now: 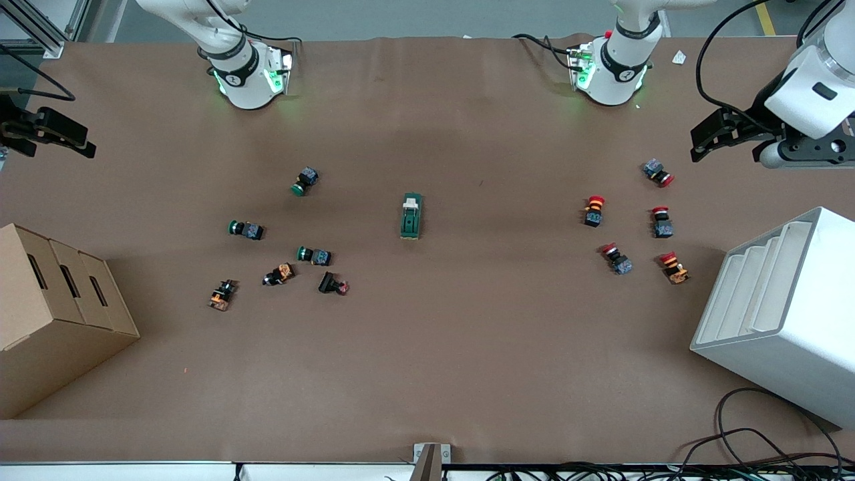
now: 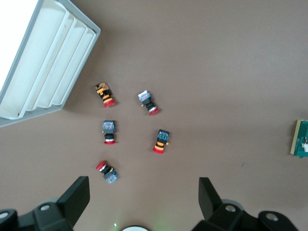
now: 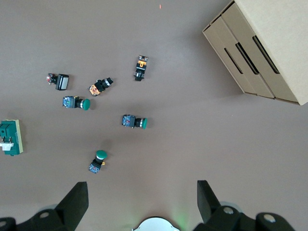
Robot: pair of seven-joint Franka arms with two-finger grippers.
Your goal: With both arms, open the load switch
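One load switch (image 1: 411, 216), five red buttons (image 1: 594, 210)

Table (image 1: 427, 374) plain brown. Load switch (image 1: 411, 216) dark green, white toggle piece at one end. Buttons (image 1: 306, 181) toward right arm's end: three green-capped with dark bodies, two with orange on the body, one black. Buttons (image 1: 593, 210) toward left arm's end: red caps, some orange-and-black striped. Boxes (image 1: 60, 300) tan cardboard, dark slots. Rack (image 1: 781, 307) white, grey rim. Arms (image 1: 244, 73) white, black bands, green lights at bases. Grippers black
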